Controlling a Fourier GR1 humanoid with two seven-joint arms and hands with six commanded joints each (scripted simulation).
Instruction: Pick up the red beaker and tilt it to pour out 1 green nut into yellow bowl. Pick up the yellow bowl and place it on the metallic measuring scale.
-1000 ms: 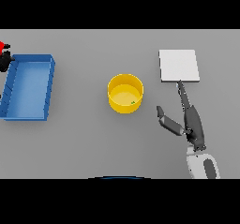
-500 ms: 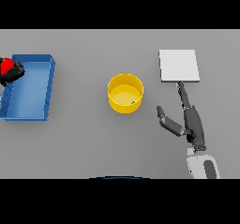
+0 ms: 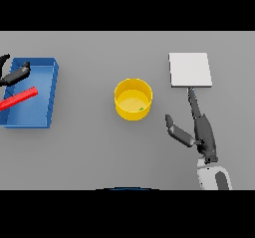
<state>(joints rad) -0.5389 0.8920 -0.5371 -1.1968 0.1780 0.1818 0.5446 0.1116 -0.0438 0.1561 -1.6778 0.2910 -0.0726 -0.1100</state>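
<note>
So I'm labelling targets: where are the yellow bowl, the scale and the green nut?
yellow bowl (image 3: 121, 110): head view, left wall.
scale (image 3: 189, 69): head view, plate's middle.
green nut (image 3: 141, 108): head view, speck inside the bowl.

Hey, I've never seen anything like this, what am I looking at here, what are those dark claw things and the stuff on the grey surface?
This is one picture taken from a humanoid robot's head, looking down at its grey table. The dark things are its two hands. The right hand hovers open over the table, its fingers straight, pointing toward a flat pale square, the measuring scale. In the middle stands a yellow bowl with a small green nut inside. At the left edge is a blue tray. Over it the left hand shows only partly, next to the red beaker, which lies tilted across the tray. Whether that hand is actually gripping the beaker cannot be made out.
</note>
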